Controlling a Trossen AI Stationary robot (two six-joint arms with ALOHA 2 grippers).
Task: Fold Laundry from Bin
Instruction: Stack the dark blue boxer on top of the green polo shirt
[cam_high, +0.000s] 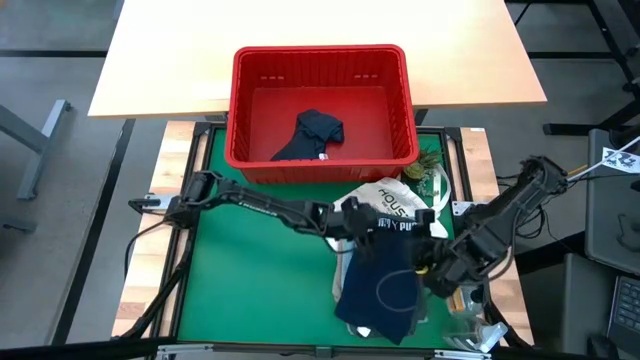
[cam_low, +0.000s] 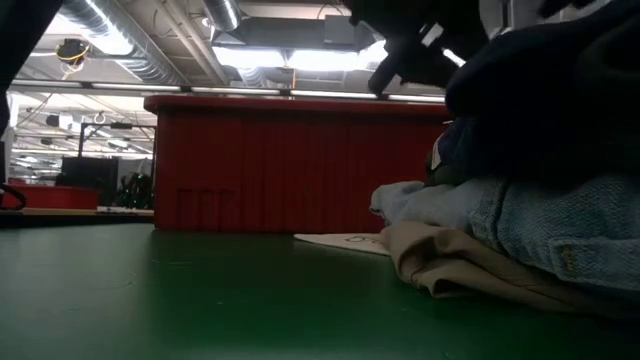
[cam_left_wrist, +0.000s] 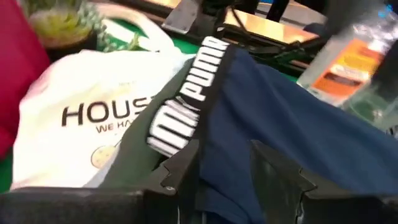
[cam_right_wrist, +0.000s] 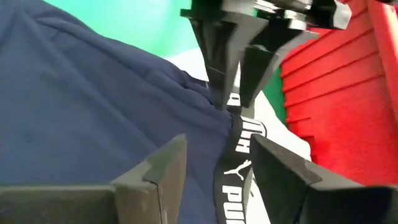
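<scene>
Both tools are part open above the navy shorts (cam_high: 385, 285) with the lettered waistband, which lie on the stack on the green surface (cam_high: 250, 290) (one dark garment (cam_high: 312, 135) is lying in the red bin (cam_high: 320, 100)). If one side is slipping, the shorts could be sagging unevenly and dragging the white tote bag (cam_high: 390, 200) askew.

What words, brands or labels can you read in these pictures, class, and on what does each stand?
"PUMA": on the black waistband of the navy shorts.
"HOUS", cut off: on the white tote bag.
"WE HA", cut off: smaller line under it on the tote bag.
Orange label on a clear bag: too blurred to read.
</scene>
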